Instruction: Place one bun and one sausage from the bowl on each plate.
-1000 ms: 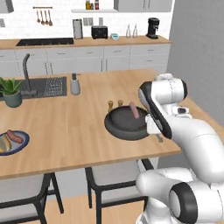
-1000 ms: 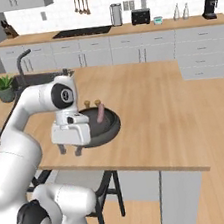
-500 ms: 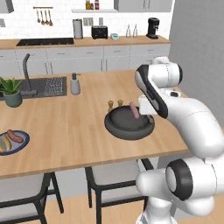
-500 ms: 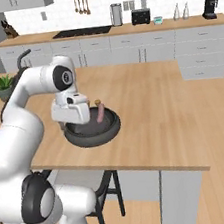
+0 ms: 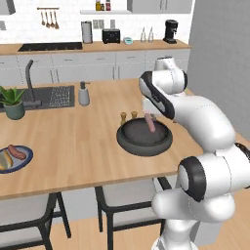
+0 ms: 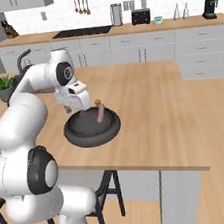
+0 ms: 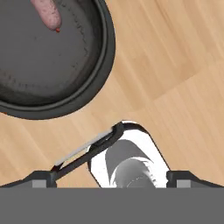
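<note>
The dark bowl [image 5: 144, 141] sits mid-counter with one pink sausage [image 5: 149, 123] leaning on its far rim. In the hand view the bowl [image 7: 103, 57] fills the upper left and the sausage [image 7: 46, 11] pokes in at the top. My gripper [image 5: 149, 113] hangs open high above the counter on the bowl's near side, well away from the sausage, with nothing between its fingers. The fingertips [image 7: 41, 176] stand wide apart. Far left, a blue-rimmed plate [image 5: 27, 157] carries a bun [image 5: 4, 160] and a sausage [image 5: 17, 152].
Two small shakers [image 5: 128, 116] stand just behind the bowl. A soap dispenser [image 5: 84, 93], a sink [image 5: 49, 96] and a potted plant [image 5: 13, 102] line the counter's far left. Stools stand under the near edge.
The hand has swung from the bowl's near right side up and somewhat forward, still short of the bowl. The jaws stayed open and the bowl did not move.
</note>
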